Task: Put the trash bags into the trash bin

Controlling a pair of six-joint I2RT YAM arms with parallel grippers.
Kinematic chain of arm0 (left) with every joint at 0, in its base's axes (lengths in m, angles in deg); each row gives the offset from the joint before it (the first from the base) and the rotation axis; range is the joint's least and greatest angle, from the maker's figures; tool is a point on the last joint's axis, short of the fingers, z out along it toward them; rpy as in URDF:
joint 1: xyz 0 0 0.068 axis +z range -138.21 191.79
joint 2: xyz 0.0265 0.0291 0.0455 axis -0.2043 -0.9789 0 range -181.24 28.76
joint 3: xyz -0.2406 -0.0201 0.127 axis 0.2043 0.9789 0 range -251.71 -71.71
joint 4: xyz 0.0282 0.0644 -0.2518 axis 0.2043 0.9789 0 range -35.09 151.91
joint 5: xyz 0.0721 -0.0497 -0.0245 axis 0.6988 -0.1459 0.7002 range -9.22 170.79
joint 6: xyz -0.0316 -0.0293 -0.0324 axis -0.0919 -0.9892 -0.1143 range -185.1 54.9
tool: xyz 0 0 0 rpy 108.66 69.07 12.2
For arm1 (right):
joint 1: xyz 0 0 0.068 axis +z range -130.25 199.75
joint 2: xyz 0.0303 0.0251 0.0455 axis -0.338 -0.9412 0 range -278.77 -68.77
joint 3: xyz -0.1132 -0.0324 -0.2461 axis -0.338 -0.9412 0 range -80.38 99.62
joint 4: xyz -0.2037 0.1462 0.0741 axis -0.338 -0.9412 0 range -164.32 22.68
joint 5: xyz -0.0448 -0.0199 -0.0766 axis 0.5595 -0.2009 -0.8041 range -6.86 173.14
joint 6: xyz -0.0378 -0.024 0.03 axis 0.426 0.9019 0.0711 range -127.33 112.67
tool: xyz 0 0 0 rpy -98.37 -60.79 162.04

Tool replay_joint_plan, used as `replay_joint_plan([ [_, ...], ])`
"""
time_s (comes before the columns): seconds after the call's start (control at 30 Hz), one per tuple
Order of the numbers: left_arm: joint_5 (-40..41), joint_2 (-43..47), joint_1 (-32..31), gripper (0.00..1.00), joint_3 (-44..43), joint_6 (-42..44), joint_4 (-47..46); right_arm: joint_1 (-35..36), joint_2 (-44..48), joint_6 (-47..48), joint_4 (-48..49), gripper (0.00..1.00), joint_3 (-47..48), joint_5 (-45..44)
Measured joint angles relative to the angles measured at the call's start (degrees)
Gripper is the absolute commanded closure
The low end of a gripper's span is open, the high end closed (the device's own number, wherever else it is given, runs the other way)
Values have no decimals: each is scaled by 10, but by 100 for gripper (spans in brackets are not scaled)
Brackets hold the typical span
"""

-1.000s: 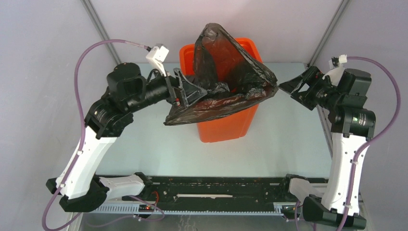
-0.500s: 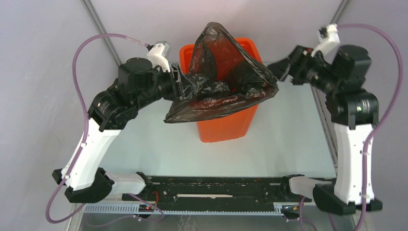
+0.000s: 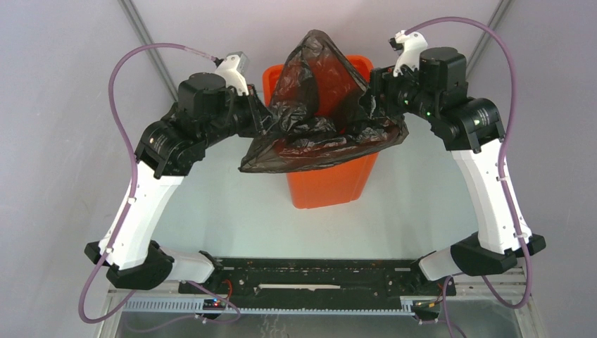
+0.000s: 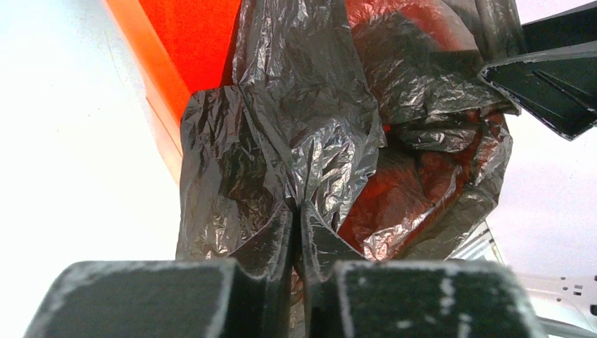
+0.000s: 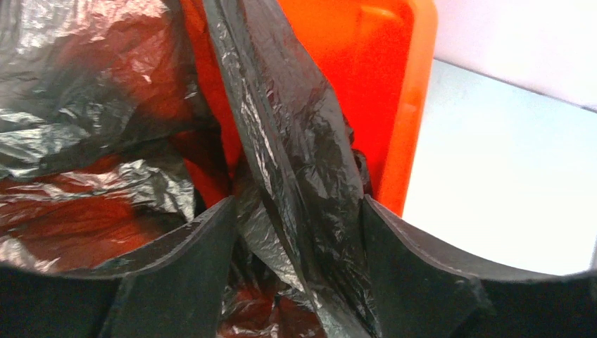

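Black trash bags, trash bin mouth hidden

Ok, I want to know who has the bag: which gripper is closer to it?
Left. The left gripper is shut on a fold of the trash bag at the trash bin's left side; the right gripper straddles another fold at the right, jaws open.
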Motion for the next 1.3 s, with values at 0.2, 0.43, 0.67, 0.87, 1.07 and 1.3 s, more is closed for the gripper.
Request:
replay_joint_plan([
  [0.2, -3, 0, 40, 100, 0, -2, -3, 5, -3, 11, 8, 50, -6, -44],
  [0.43, 13, -24, 77, 100, -6, -4, -21, -33, -1, -11, 33, 70, -46, -1],
  [0.67, 25, -72, 132, 100, -18, -4, -41, -163, 0, -99, 84, 73, -90, 151],
  [0.87, 21, -107, 165, 100, -27, -4, -71, -244, -30, -183, 99, 70, -85, 248],
  [1.07, 6, -114, 202, 100, -27, -6, -100, -246, -88, -224, 108, 70, -53, 299],
  [1.3, -23, -159, 228, 100, -27, -29, -137, -255, -121, -258, 126, 74, -50, 322],
])
